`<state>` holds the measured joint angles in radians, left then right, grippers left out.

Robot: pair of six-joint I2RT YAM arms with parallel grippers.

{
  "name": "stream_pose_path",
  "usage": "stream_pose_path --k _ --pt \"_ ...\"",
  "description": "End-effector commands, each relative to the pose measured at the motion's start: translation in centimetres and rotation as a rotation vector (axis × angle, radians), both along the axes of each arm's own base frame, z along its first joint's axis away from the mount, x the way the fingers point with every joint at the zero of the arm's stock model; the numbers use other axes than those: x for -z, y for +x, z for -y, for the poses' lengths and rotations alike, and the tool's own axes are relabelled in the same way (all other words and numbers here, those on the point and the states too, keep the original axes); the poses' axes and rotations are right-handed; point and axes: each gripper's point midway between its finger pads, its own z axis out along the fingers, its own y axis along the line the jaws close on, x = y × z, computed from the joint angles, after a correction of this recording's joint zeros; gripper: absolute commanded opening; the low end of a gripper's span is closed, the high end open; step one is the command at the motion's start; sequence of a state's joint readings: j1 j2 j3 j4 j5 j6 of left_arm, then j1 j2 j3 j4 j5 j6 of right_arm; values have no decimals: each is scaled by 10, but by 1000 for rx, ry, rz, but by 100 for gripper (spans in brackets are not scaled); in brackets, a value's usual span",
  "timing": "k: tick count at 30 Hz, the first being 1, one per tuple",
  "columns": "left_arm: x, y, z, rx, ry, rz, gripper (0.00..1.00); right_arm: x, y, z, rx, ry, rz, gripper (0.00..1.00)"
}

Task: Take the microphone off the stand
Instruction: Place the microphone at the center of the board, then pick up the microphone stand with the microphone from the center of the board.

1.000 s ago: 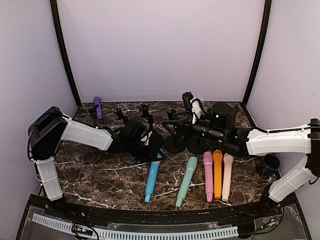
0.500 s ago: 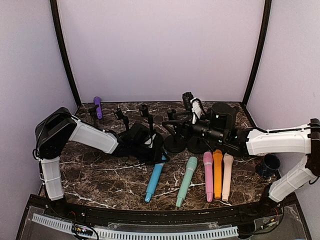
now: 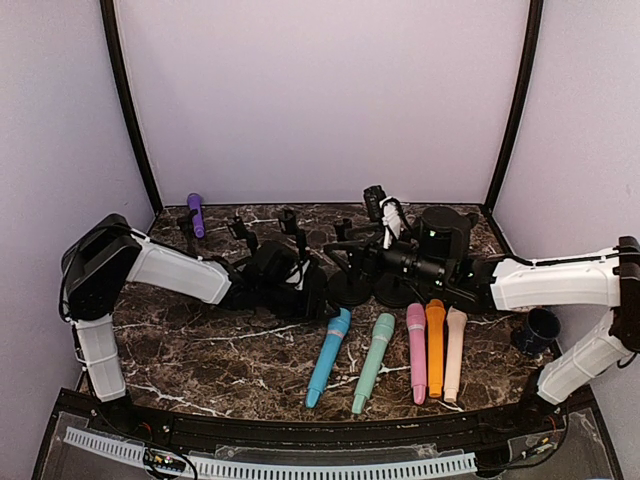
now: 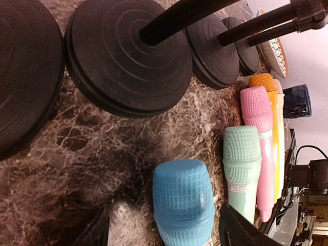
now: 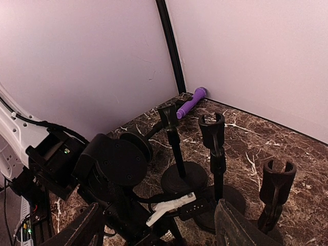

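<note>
Now the left gripper (image 4: 164,228) stands wide astride the blue microphone (image 4: 183,202), apparently not touching; right gripper (image 5: 160,220) equally wide.

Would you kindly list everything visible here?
blue plastic microphone: one, blue, lying flat, front centre
mint-green plastic microphone: one, mint, lying right of blue
pink plastic microphone: one, pink, next right
orange plastic microphone: one, orange, next right
beige plastic microphone: one, beige, row's right end
purple plastic microphone: one, purple, on back-left stand
black round-based microphone stands: several, black, back row
dark blue mug: one, navy, right edge
left pincer: one, black, open around blue microphone's head
right pincer: one, black, open by stands
</note>
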<state>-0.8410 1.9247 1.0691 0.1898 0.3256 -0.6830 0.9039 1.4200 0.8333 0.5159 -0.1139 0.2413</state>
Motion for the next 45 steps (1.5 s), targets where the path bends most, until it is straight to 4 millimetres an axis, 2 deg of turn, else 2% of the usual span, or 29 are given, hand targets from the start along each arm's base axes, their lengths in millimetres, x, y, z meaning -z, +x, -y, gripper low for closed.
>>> stream_pose_path --k 1,2,6,12,16,17,19,22,23,25,29,34,39,42,45 --pt "-42 1 -14 -19 -3 118 76 -6 4 -1 14 22 12 75" --pt "-44 1 -17 -23 2 129 76 -7 5 -1 16 23 14 75" --pt "-77 3 -32 -51 2 222 77 -9 6 -1 24 22 18 75" --pt "-107 8 -64 -127 69 328 86 -8 9 2 44 9 22 75" --pt "-119 12 -90 -171 99 341 90 -7 10 5 61 2 23 75" --pt "-117 11 -96 -178 105 335 90 -6 11 6 67 -2 22 76" --pt "-128 12 -112 -210 87 346 91 -5 12 8 81 -8 22 76" --pt "-132 19 -140 -267 77 335 92 -5 15 11 101 -18 23 76" --pt "-133 16 -148 -276 77 332 93 -4 16 11 106 -19 23 76" --pt "-135 23 -172 -323 90 334 94 -4 16 11 110 -20 23 76" --pt "-137 31 -206 -366 138 342 98 -4 17 10 109 -20 22 76" --pt "-131 47 -240 -407 151 316 99 -2 23 10 135 -31 16 76" --pt "-113 72 -275 -479 155 248 85 -3 24 11 147 -35 15 76" --pt "-96 86 -301 -538 162 184 81 -2 25 14 160 -39 14 76" --pt "-89 101 -326 -598 176 180 76 0 25 15 165 -43 12 76"
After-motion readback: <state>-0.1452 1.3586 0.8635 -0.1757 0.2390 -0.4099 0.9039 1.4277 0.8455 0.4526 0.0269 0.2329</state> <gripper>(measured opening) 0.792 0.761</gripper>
